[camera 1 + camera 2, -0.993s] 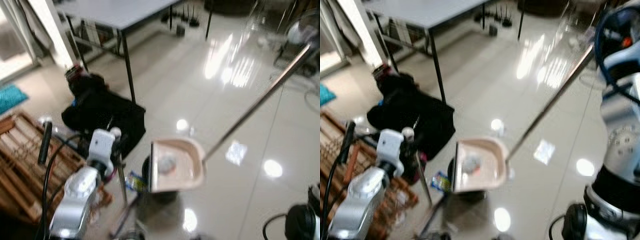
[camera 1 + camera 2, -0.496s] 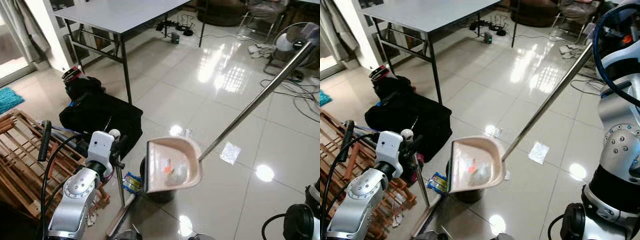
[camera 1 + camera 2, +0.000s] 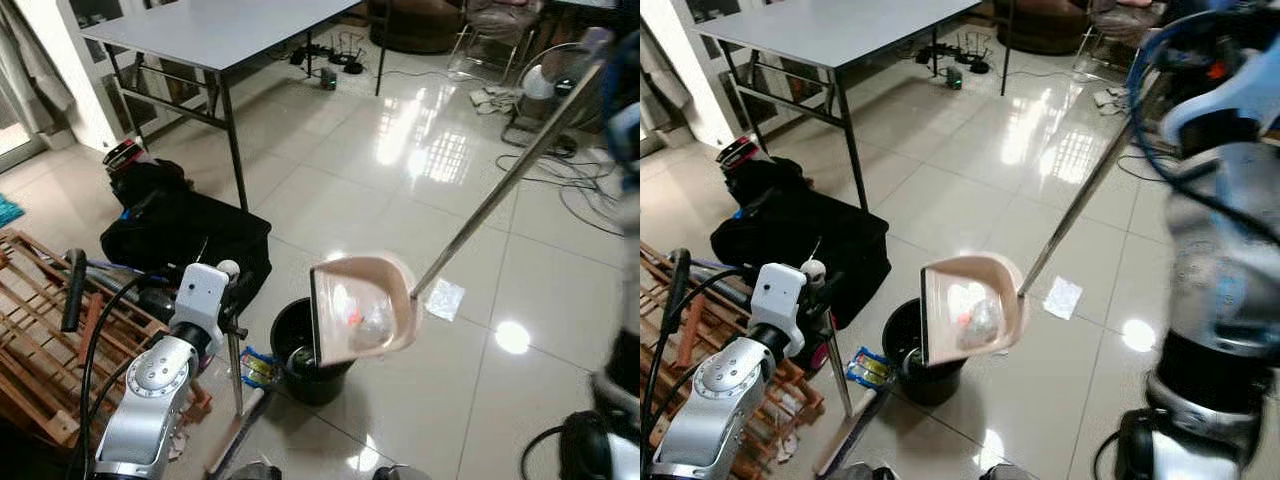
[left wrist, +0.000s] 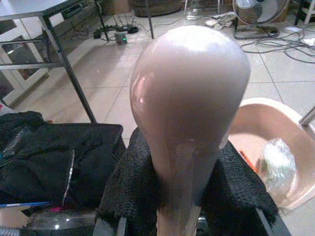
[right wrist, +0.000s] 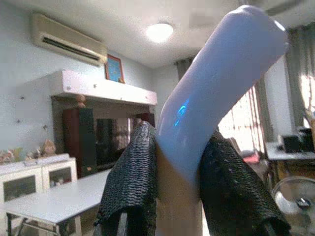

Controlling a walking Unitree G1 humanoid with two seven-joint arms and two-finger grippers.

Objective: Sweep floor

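left eye view: dustpan [image 3: 362, 309] tilted over the black bin [image 3: 300, 352], litter still inside. right gripper [image 5: 179, 196] fingers clamp its long handle [image 3: 505, 180]; left gripper [image 4: 189, 206] fingers clamp the broom handle [image 4: 189, 123]. tip steeper, centred over bin.

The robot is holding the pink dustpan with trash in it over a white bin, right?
Not quite: the bin is black, as the left eye view shows. The rest holds: the pink dustpan with trash in it hangs over that bin, held by its long handle.
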